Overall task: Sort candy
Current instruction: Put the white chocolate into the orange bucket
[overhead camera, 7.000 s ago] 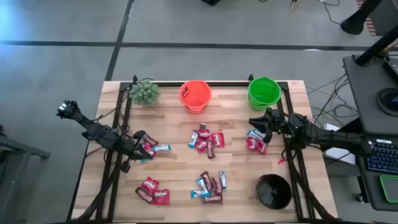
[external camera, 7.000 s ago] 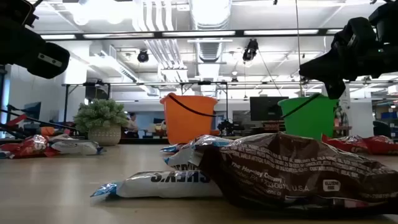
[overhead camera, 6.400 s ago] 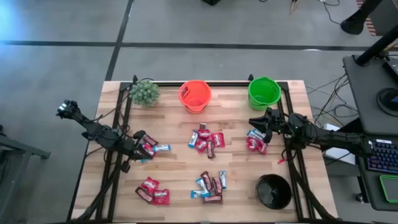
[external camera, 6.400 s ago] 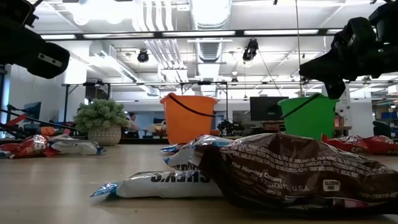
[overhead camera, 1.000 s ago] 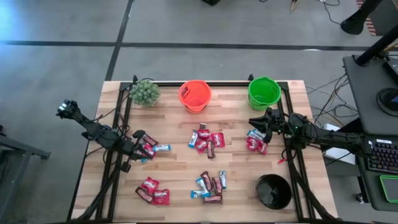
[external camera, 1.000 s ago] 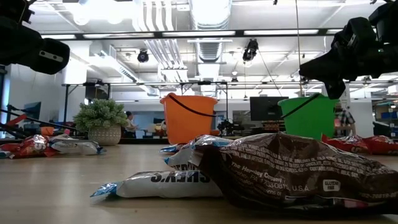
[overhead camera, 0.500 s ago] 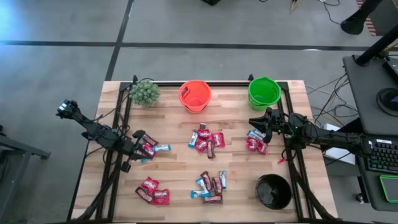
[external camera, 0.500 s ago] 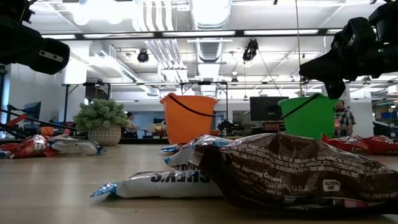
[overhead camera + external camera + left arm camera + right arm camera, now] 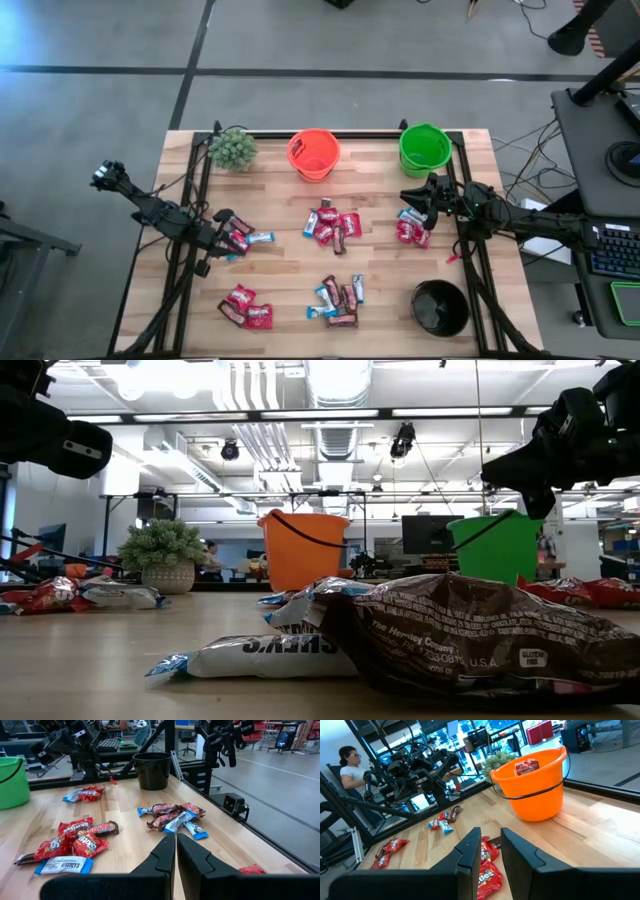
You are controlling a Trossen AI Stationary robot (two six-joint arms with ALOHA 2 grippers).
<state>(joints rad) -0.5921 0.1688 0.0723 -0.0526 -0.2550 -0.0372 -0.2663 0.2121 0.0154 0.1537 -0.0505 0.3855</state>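
Note:
Candy lies in several small heaps on the wooden table: a centre heap point(image 9: 332, 226), a near-centre heap point(image 9: 340, 298), a near-left heap point(image 9: 246, 308), a left heap point(image 9: 252, 238) and a right heap point(image 9: 411, 229). My left gripper point(image 9: 230, 238) hovers by the left heap, shut and empty; its wrist view point(image 9: 176, 845) looks across to the centre heaps. My right gripper point(image 9: 406, 196) hovers over the right heap, a little open and empty. Red packets point(image 9: 486, 860) show below its fingers. In the low view both grippers hang well above the table.
An orange bucket point(image 9: 313, 153) and a green bucket point(image 9: 425, 148) stand at the far edge, and a black bucket point(image 9: 440, 307) stands near right. A small green plant point(image 9: 233, 148) stands far left. A person point(image 9: 351, 767) sits beyond the table.

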